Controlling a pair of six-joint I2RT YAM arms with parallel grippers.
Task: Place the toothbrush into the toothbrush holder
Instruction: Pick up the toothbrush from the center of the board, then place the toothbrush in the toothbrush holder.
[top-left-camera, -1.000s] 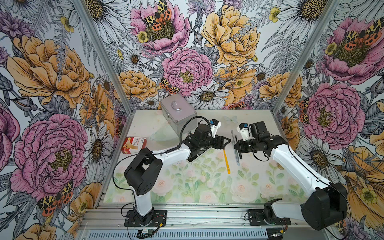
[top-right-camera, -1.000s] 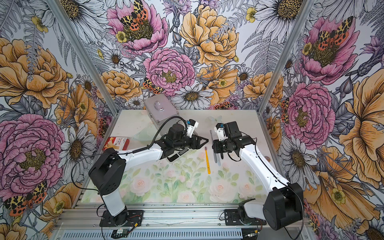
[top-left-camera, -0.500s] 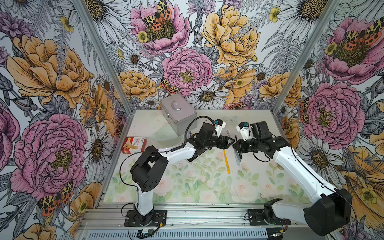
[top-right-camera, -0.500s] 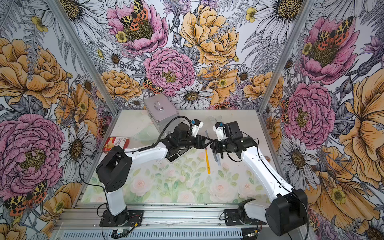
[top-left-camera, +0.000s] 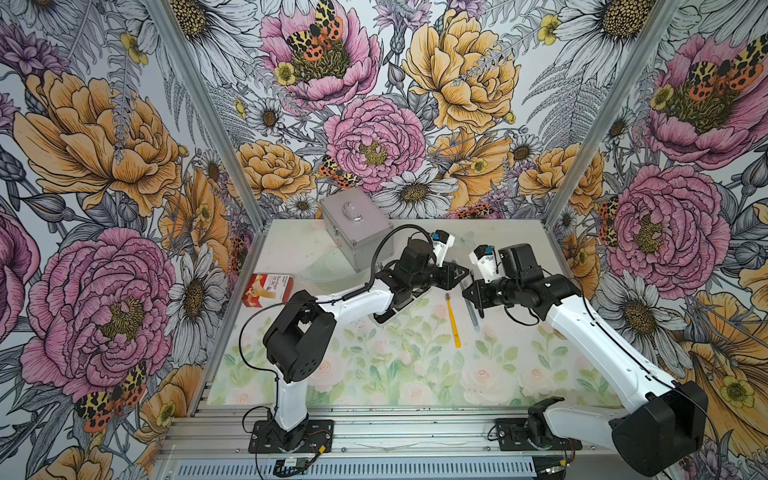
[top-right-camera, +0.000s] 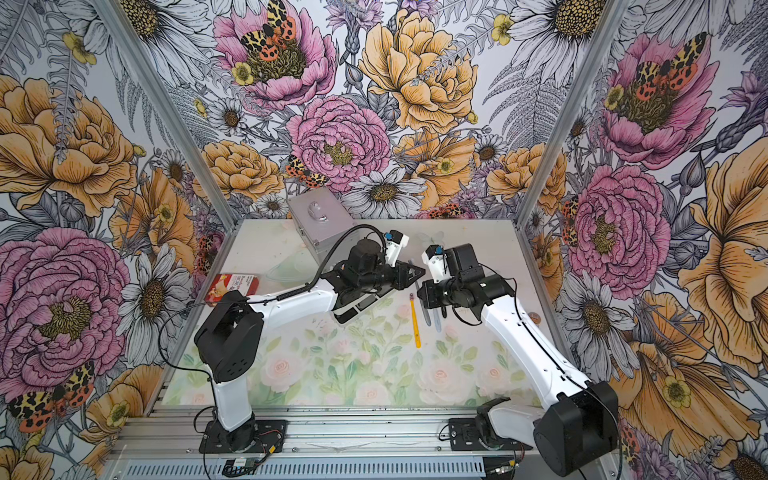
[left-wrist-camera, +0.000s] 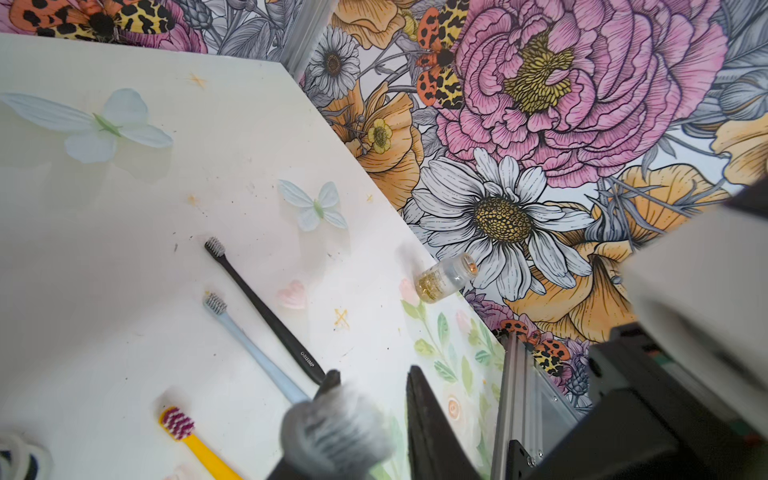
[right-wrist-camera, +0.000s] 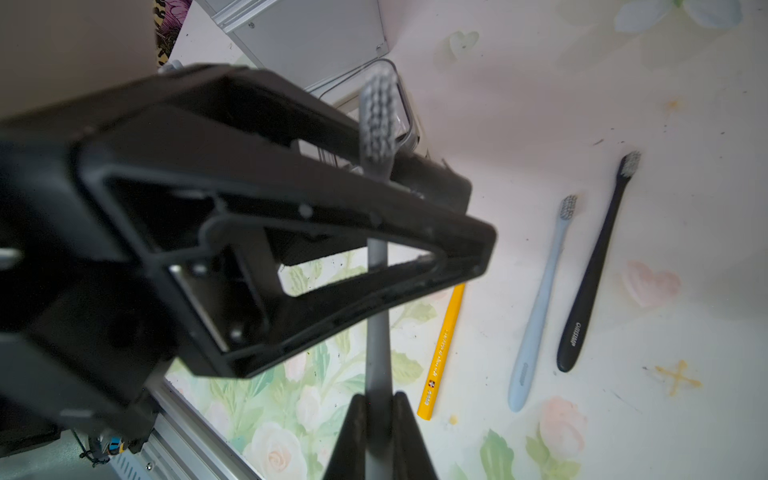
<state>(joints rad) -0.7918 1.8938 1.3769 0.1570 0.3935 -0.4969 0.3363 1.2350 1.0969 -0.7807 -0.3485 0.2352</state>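
Toothbrush and right jaws: the grey toothbrush (right-wrist-camera: 377, 340) is held off the table, its handle's lower end pinched between the two closed fingers of the right gripper (right-wrist-camera: 377, 401).
Toothbrush and left jaws: the left gripper (top-left-camera: 459, 275) meets it from the opposite side, fingers bracketing the neck below the bristles. They look narrowed around it, but the view is blurred, so I cannot tell whether they grip it.
Toothbrush position: mid-table toward the back, between the two gripper tips and beside the toothbrush holder (right-wrist-camera: 409, 116).
Toothbrush look: slim, straight, plain grey handle and a small head of pale grey bristles that points away from the right gripper.
Holder: mostly hidden under the left arm. One clear square cup shows behind the brush head, next to the silver case (top-left-camera: 356, 226).
On the table: a yellow toothbrush (top-left-camera: 452, 320), a light blue toothbrush (right-wrist-camera: 540, 299) and a black toothbrush (right-wrist-camera: 594, 266) lie flat, side by side.
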